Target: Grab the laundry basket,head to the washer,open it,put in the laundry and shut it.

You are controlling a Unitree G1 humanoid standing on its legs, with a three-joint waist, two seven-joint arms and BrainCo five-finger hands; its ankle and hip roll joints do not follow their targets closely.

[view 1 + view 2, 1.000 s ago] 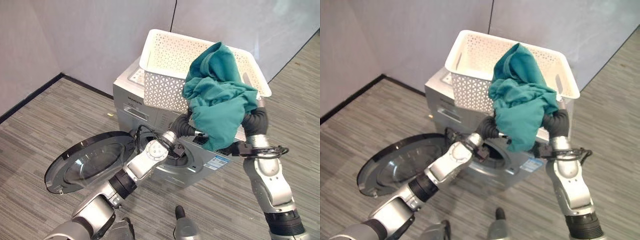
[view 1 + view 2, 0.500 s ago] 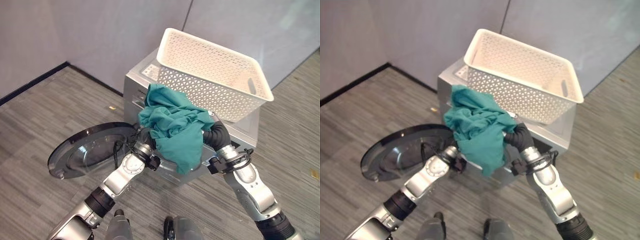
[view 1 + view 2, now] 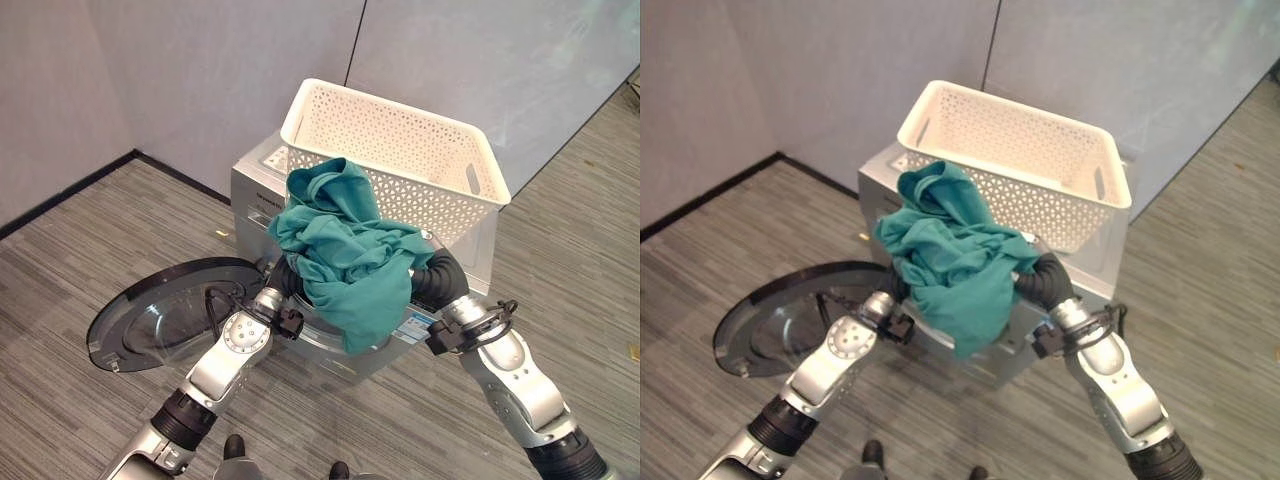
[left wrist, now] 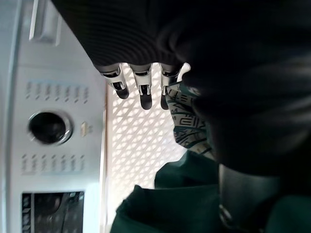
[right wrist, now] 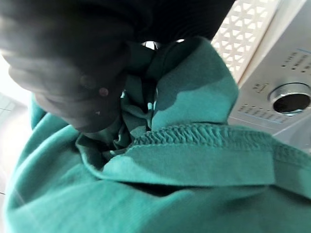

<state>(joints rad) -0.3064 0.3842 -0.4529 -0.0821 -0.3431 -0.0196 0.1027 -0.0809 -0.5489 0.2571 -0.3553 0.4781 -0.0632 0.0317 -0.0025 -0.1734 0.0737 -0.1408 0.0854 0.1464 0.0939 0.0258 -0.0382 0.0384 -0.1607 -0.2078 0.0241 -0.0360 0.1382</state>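
A crumpled teal garment (image 3: 350, 260) hangs in front of the washer (image 3: 255, 190), just below the white lattice laundry basket (image 3: 455, 205) that stands on the washer's top. Both my arms reach under the garment from either side. My left hand (image 4: 146, 92) shows straight fingers beside the cloth (image 4: 170, 194), near the basket's wall. My right hand (image 5: 73, 63) is buried in the teal folds (image 5: 194, 160), so its fingers are hidden. The round washer door (image 3: 170, 310) is swung open to the left, low over the floor. The garment covers the drum opening.
Grey walls (image 3: 200, 70) stand close behind the washer, with a black skirting along the floor on the left. The washer's control knob (image 5: 290, 99) is on its front panel. Striped grey flooring (image 3: 70, 250) surrounds the machine.
Both hands have brought the garment off the basket's front rim and down in front of the washer. The whole picture has also shifted with the camera.
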